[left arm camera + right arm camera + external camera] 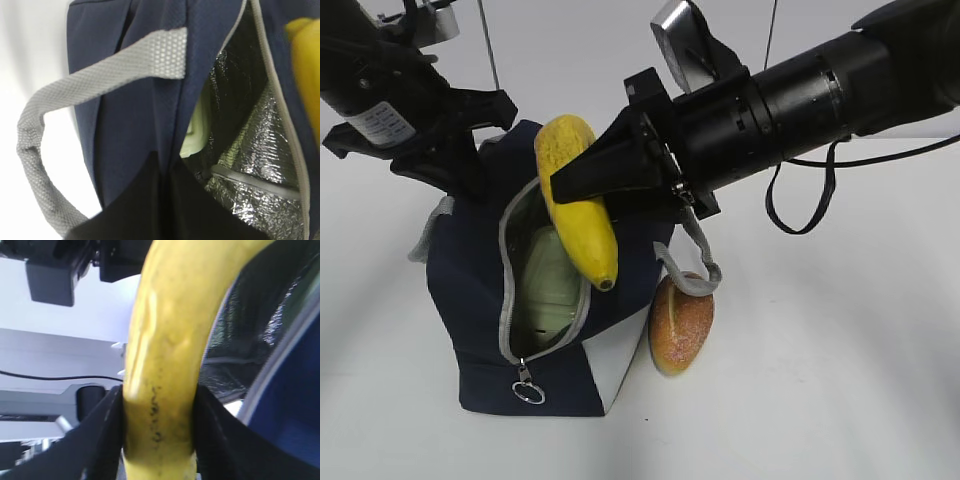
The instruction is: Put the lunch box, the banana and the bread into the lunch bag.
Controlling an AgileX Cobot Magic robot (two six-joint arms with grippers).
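The navy lunch bag (470, 290) stands on the table with its zipper open. The sage-green lunch box (548, 282) lies inside it and also shows in the left wrist view (196, 135). My right gripper (582, 186) is shut on the yellow banana (580, 205), held over the bag's opening with its dark tip pointing down; the right wrist view shows the banana (165, 370) between the jaws. My left gripper (167, 175) is shut on the bag's fabric edge (150, 100) beside the opening. The golden-brown bread (680, 322) lies on the table against the bag's right side.
A grey webbing handle (692, 262) hangs over the bread, another loops at the bag's left (35, 150). A ring pull (528, 392) hangs at the zipper's lower end. The silver lining (255, 150) shows inside. A black cable (810, 195) droops from the right arm.
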